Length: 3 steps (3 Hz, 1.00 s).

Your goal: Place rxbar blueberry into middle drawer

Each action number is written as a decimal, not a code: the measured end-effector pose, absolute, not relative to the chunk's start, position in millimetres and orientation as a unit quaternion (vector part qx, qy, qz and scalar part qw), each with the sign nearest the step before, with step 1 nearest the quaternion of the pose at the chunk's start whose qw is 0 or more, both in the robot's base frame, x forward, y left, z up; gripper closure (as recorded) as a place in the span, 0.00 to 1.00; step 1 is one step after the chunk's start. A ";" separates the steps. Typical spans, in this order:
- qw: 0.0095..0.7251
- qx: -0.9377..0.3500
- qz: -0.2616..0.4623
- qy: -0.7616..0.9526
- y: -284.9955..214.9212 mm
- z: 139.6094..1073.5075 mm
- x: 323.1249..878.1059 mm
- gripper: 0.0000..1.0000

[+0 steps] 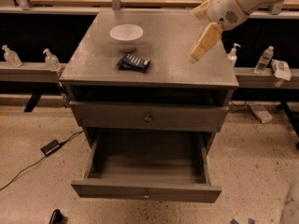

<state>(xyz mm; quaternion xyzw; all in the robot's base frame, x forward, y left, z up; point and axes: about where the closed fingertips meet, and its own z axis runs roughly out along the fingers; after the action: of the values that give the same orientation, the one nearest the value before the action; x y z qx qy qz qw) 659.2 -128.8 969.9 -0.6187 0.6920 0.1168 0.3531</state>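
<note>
The rxbar blueberry (pixel 134 62), a dark navy bar with pale lettering, lies flat on the grey cabinet top (pixel 173 64), just in front of the white bowl. The middle drawer (pixel 147 190) is pulled open low at the front, with a tiny pale knob on its panel, and nothing shows inside it. My gripper (pixel 202 45) hangs from the white arm above the right part of the cabinet top. It is well to the right of the bar and not touching it.
A white bowl (pixel 126 34) stands at the back left of the top. A shut drawer front with a dark round knob (pixel 147 118) is above the open drawer. Small bottles (pixel 50 59) stand on side ledges. A cable and adapter (pixel 49 147) lie on the floor at left.
</note>
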 end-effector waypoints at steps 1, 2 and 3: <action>0.353 -0.618 0.119 0.692 -127.4 968.9 659.5 0.00; 0.350 -0.604 0.162 0.698 -116.5 936.2 679.9 0.00; 0.350 -0.592 0.199 0.698 -78.7 890.9 713.0 0.00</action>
<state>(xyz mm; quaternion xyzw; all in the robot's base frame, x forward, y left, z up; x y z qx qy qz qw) 713.0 -78.7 890.9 -0.5923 0.6977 0.1993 0.3503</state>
